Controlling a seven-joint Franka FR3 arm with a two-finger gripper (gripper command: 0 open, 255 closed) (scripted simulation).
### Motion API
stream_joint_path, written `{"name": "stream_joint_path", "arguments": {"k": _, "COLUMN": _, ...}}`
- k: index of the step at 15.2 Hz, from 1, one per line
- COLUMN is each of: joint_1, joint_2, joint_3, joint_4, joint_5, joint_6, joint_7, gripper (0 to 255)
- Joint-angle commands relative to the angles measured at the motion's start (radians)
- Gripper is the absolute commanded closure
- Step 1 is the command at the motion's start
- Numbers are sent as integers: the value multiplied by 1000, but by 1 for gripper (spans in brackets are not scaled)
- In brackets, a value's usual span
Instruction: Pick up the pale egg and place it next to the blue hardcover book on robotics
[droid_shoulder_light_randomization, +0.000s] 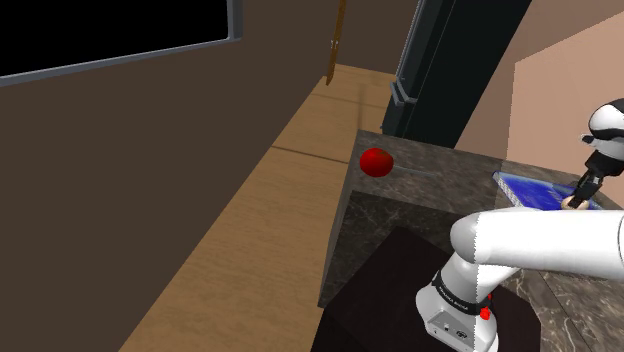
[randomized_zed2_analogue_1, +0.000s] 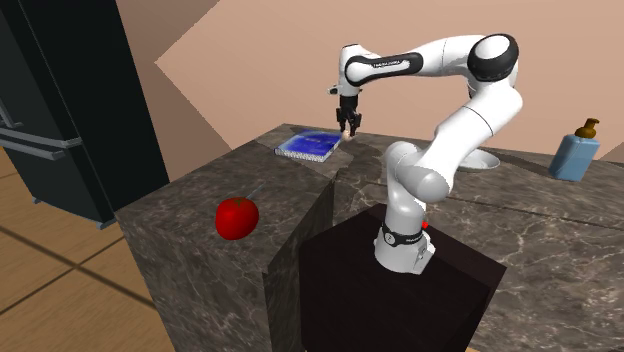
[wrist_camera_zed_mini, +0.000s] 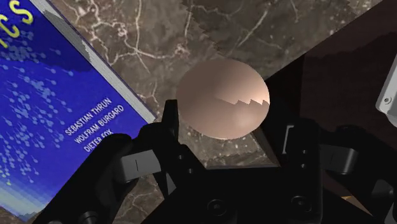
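The gripper (wrist_camera_zed_mini: 229, 122) is clasped on the egg (wrist_camera_zed_mini: 222, 89). Its black fingers (wrist_camera_zed_mini: 170, 130) flank the pale shell at its widest, right at their tips, and the long axis seems to run from finger to finger. Beyond it lies the dark marbled counter (wrist_camera_zed_mini: 159, 32); I cannot tell whether the egg touches it. The blue book (wrist_camera_zed_mini: 57, 114) lies flat just beside the egg, outward of one finger, its edge near but apart. I judge the coming move to be a short descent and a release here.
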Motion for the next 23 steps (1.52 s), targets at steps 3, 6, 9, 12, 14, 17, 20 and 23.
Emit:
{"name": "stream_joint_path", "arguments": {"k": 3, "joint_1": 43, "joint_2": 20, "joint_3": -108, "joint_4": 107, "joint_5": -28, "joint_6": -1, "joint_7": -99, "gripper": 255}}
{"name": "stream_joint_path", "arguments": {"k": 6, "joint_1": 96, "joint_2": 32, "joint_3": -195, "joint_4": 200, "joint_5": -43, "joint_6": -5, "joint_7": -168, "gripper": 255}}
{"name": "stream_joint_path", "arguments": {"k": 9, "joint_1": 164, "joint_2": 37, "joint_3": -285, "joint_4": 303, "joint_5": -58, "joint_6": -15, "joint_7": -233, "gripper": 255}}
{"name": "stream_joint_path", "arguments": {"k": 12, "joint_1": 243, "joint_2": 30, "joint_3": -376, "joint_4": 418, "joint_5": -75, "joint_6": -32, "joint_7": -297, "gripper": 255}}
{"name": "stream_joint_path", "arguments": {"k": 14, "joint_1": 302, "joint_2": 19, "joint_3": -436, "joint_4": 502, "joint_5": -87, "joint_6": -47, "joint_7": -340, "gripper": 255}}
{"name": "stream_joint_path", "arguments": {"k": 17, "joint_1": 361, "joint_2": -2, "joint_3": -495, "joint_4": 579, "joint_5": -107, "joint_6": -56, "joint_7": -377, "gripper": 255}}
{"name": "stream_joint_path", "arguments": {"k": 20, "joint_1": 358, "joint_2": -15, "joint_3": -509, "joint_4": 552, "joint_5": -123, "joint_6": -29, "joint_7": -366, "gripper": 255}}
{"name": "stream_joint_path", "arguments": {"k": 23, "joint_1": 358, "joint_2": -28, "joint_3": -526, "joint_4": 528, "joint_5": -139, "joint_6": -2, "joint_7": -356, "gripper": 255}}
